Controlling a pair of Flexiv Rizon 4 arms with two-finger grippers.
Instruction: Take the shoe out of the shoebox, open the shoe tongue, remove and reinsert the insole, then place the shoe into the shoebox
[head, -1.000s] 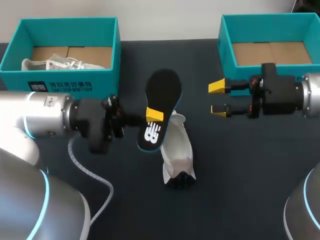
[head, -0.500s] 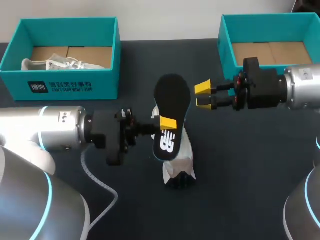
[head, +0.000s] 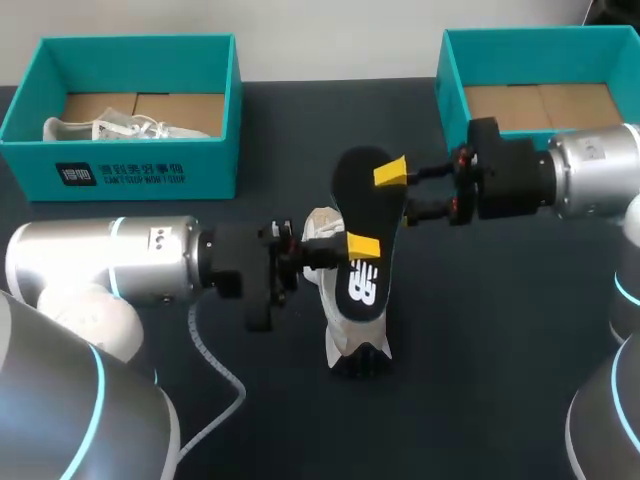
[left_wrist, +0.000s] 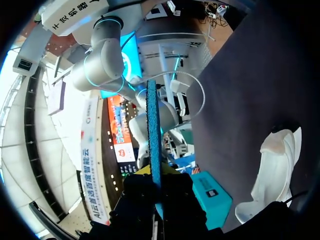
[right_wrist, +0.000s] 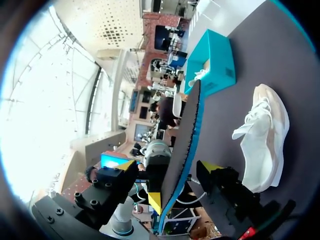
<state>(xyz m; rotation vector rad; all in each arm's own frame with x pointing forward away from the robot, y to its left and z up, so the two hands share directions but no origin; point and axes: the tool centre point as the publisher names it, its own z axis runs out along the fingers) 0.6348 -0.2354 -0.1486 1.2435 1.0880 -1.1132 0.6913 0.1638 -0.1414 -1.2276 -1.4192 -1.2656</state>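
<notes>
In the head view, my left gripper (head: 360, 248) was clamped on the black insole (head: 362, 200) near its middle, holding it in the air over the white sneaker (head: 355, 325). The sneaker lay on the tabletop (head: 500, 350), between the two teal shoeboxes and out of both. Over the last second I had moved the insole a little to the right above the sneaker. My right gripper (head: 397, 192) had come in from the right to the insole's toe end. Its fingers stood open, one yellow tip above the insole and the other below. The left shoebox (head: 130, 170) held a second sneaker (head: 120, 128). The right shoebox (head: 452, 100) showed only its cardboard floor.

In the left wrist view, the insole rose edge-on from between my closed fingers, with the sneaker (left_wrist: 272, 175) off to one side on the tabletop.

In the right wrist view, the insole (right_wrist: 182, 145) ran edge-on between my two spread tips. I saw no sign that both were pressing on it. The sneaker (right_wrist: 262, 145) lay beside it.

I judged the insole already removed, with both arms now placed to pass it from my left gripper to my right.
</notes>
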